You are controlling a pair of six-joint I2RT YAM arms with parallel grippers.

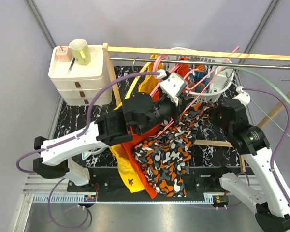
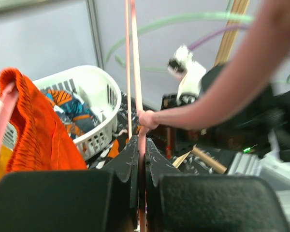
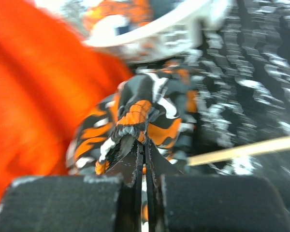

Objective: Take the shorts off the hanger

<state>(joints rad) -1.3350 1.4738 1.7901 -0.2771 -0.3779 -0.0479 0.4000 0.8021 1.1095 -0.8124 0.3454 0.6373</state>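
1. At the back of the table, the blue-and-orange shorts (image 2: 73,108) lie inside the white basket (image 2: 104,85), well apart from any hanger. That pair looks finished.
2. The left gripper (image 2: 141,147) is clenched on a thin arm of the pink hanger (image 2: 133,72) and holds it up in front of the basket.
3. The right gripper (image 3: 140,145) is pinched tight on a fold of the grey, orange and white shorts (image 1: 166,154). Most of this pair hangs down toward the near edge of the table.
4. The top of the grey pair lies close to the hanger's arms. I cannot tell whether it is hooked on or already loose.
5. My judgement is that half the job is done. What is left is to pull the grey pair clear of the hanger and set it down.
6. Plain orange-red shorts (image 2: 38,130) and yellow shorts (image 1: 125,166) hang beside them and are not part of the job.
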